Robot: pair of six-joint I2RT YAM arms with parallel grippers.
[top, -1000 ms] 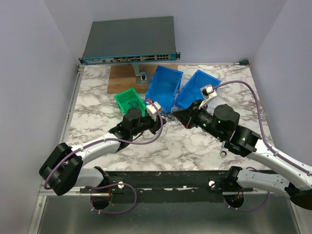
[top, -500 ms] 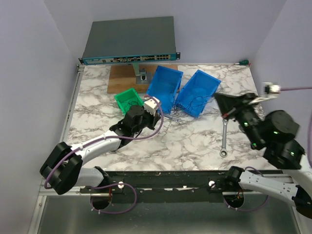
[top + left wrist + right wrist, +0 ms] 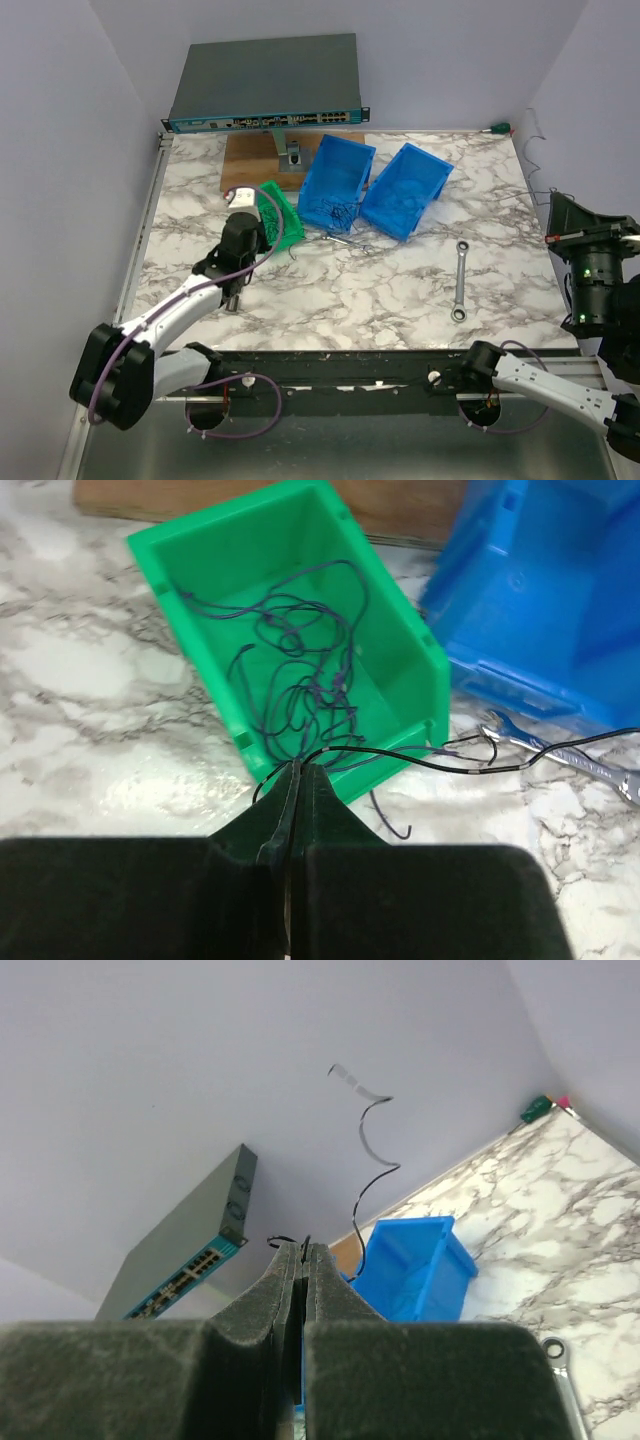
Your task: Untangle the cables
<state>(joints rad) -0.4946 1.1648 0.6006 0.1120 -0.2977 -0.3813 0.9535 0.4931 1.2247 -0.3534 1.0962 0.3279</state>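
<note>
A black cable is clenched by the left fingers, at 6 o'clock of the green bin; a curled cable is clenched by the upward-pointing right fingers.

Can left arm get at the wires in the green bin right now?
Probably yes: left gripper sits at the bin's open mouth, wires exposed, nothing between. But it's shut on a black wire.

Pale lavender walls enclose a white, grey-veined marble table under soft, even light
</note>
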